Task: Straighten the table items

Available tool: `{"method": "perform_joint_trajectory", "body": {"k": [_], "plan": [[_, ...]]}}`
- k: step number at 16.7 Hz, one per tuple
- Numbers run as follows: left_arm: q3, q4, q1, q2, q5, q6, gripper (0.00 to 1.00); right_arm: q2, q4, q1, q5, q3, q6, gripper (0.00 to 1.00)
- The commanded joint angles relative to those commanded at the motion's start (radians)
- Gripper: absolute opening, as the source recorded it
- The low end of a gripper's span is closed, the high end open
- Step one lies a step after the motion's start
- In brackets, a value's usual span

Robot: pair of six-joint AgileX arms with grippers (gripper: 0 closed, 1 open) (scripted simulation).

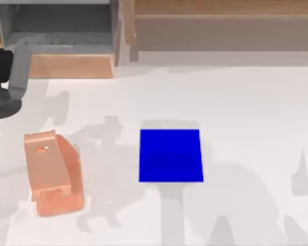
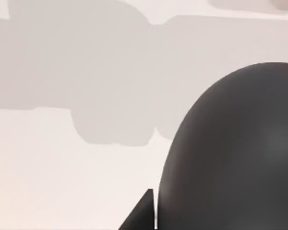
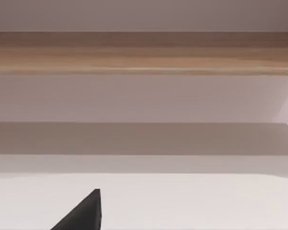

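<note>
The dark grey oval mouse (image 2: 235,158), one of the table items, looms close to the camera in the left wrist view and hangs above the white table (image 2: 62,182). My left gripper (image 2: 151,213) is shut on the mouse, one black fingertip (image 2: 144,215) lying against its edge. The left arm (image 1: 13,77) sits at the far left edge of the top view. My right gripper (image 3: 84,215) faces the shelving at the back.
A blue square pad (image 1: 170,156) lies at the middle of the table (image 1: 256,128). A copper-pink stand (image 1: 52,173) sits to its left. Wooden and grey shelving (image 1: 210,25) runs along the back edge.
</note>
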Motion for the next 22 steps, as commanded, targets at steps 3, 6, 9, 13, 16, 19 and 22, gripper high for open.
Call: {"method": "perform_joint_trajectory", "body": {"k": [3,6,9,13,16,19,22], "plan": [[0.151,-0.005,-0.184,0.142,0.001,0.256,0.00,0.000,0.000,0.000,0.000,0.000,0.000,1.00],[0.279,-0.016,-0.367,0.284,0.006,0.497,0.00,0.000,0.000,0.000,0.000,0.000,0.000,1.00],[0.376,-0.031,-0.528,0.411,0.013,0.701,0.00,0.000,0.000,0.000,0.000,0.000,0.000,1.00],[0.452,-0.049,-0.674,0.528,0.021,0.878,0.00,0.000,0.000,0.000,0.000,0.000,0.000,1.00],[0.467,-0.053,-0.705,0.553,0.023,0.915,0.00,0.000,0.000,0.000,0.000,0.000,0.000,1.00],[0.467,-0.053,-0.705,0.553,0.023,0.915,0.00,0.000,0.000,0.000,0.000,0.000,0.000,1.00],[0.457,-0.041,-0.703,0.554,0.024,0.915,0.00,0.000,0.000,0.000,0.000,0.000,0.000,1.00]]}}
